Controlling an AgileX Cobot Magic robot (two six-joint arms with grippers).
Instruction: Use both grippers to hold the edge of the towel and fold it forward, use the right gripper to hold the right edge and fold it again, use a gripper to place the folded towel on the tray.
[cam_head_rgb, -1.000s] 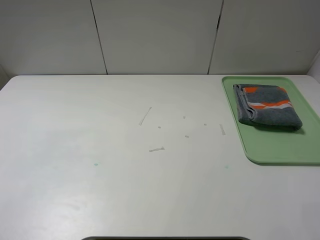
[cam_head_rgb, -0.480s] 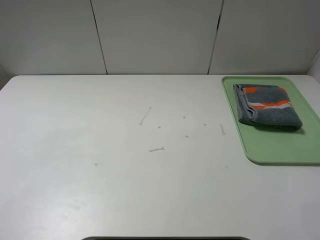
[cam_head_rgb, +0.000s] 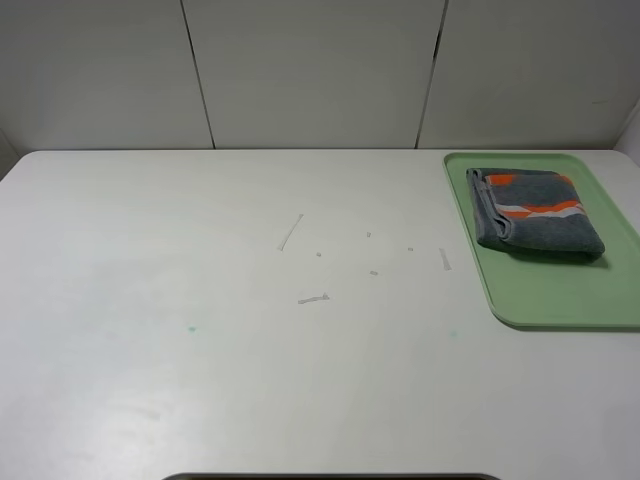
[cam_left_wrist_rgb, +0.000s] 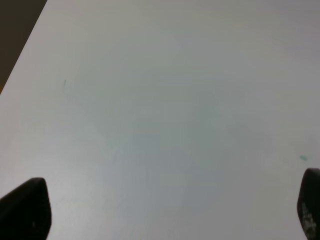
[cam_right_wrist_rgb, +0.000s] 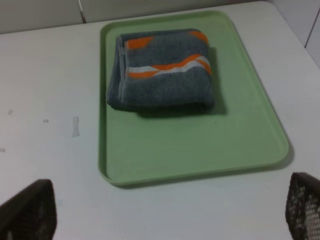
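Note:
The dark grey towel (cam_head_rgb: 536, 222) lies folded on the far half of the pale green tray (cam_head_rgb: 560, 300) at the table's right side, its orange-and-white band facing up. A pale hem edge of the towel (cam_right_wrist_rgb: 121, 67) runs along its left fold. The right wrist view shows towel (cam_right_wrist_rgb: 162, 70) and tray (cam_right_wrist_rgb: 200, 150) ahead of my right gripper (cam_right_wrist_rgb: 167, 210), which is open and well short of the tray. My left gripper (cam_left_wrist_rgb: 170, 210) is open over bare white table. Neither arm appears in the exterior high view.
Small scraps of pale tape or scuffs (cam_head_rgb: 312, 298) dot the middle of the white table (cam_head_rgb: 200, 330). A white panelled wall stands behind the table. The table's left edge (cam_left_wrist_rgb: 20, 65) shows in the left wrist view.

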